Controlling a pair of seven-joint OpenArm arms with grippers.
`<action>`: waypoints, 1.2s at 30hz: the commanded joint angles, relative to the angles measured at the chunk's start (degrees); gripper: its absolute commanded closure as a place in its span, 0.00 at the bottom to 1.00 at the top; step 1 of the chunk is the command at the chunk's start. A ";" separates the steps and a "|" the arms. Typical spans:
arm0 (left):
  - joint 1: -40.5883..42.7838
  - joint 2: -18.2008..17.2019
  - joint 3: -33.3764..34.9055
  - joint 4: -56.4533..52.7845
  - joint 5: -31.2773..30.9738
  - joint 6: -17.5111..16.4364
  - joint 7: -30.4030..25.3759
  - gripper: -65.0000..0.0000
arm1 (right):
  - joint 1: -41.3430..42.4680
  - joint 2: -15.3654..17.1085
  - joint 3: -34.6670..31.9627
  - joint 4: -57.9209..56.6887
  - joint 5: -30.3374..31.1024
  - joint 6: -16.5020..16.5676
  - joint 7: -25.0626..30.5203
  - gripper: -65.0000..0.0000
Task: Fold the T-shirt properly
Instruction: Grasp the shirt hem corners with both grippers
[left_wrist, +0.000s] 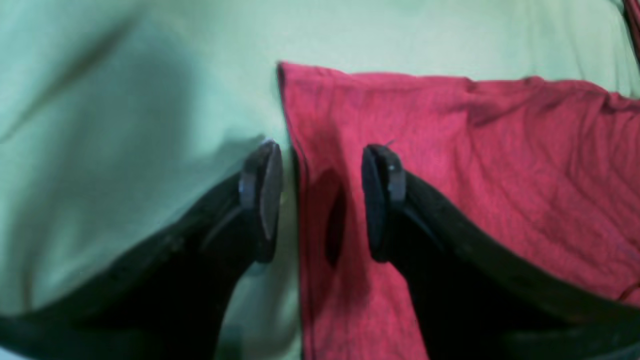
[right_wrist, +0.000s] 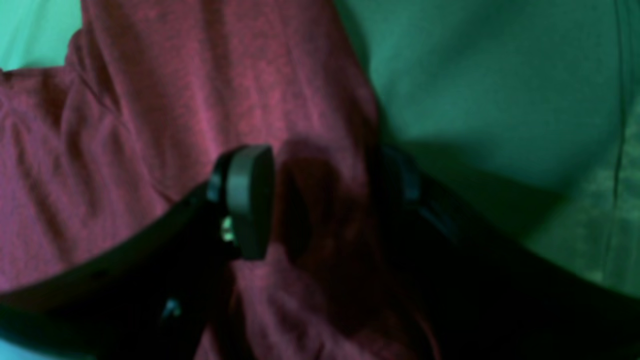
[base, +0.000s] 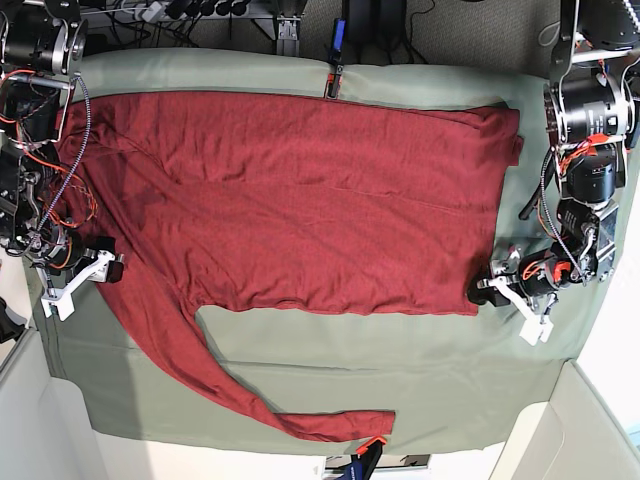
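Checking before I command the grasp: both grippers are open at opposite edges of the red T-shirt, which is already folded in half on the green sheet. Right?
Yes, folded: the base view shows the T-shirt doubled over lengthwise. The rest holds.

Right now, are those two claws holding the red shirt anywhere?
No. Both the left gripper and right gripper stand open, straddling opposite edges of the T-shirt.

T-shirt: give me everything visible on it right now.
The T-shirt is plain dark red heathered knit, thin and softly wrinkled, lying flat and folded in half lengthwise on the green cloth. One long sleeve trails out toward the near edge. The left gripper straddles one side edge with jaws apart; the right gripper does the same at the opposite edge. Neither has pinched it yet.
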 joint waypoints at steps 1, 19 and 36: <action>-1.99 -0.81 -0.22 0.74 -0.50 -0.71 -1.16 0.55 | 1.20 0.66 0.09 0.63 0.26 0.02 -0.57 0.51; -0.70 1.38 -0.22 0.74 -3.08 -0.71 0.09 0.55 | 1.20 0.63 0.09 0.63 1.79 0.02 -0.59 0.51; -0.59 1.03 -0.22 0.74 3.32 -0.71 -7.80 0.98 | 1.25 0.70 0.09 0.63 0.90 0.20 3.48 1.00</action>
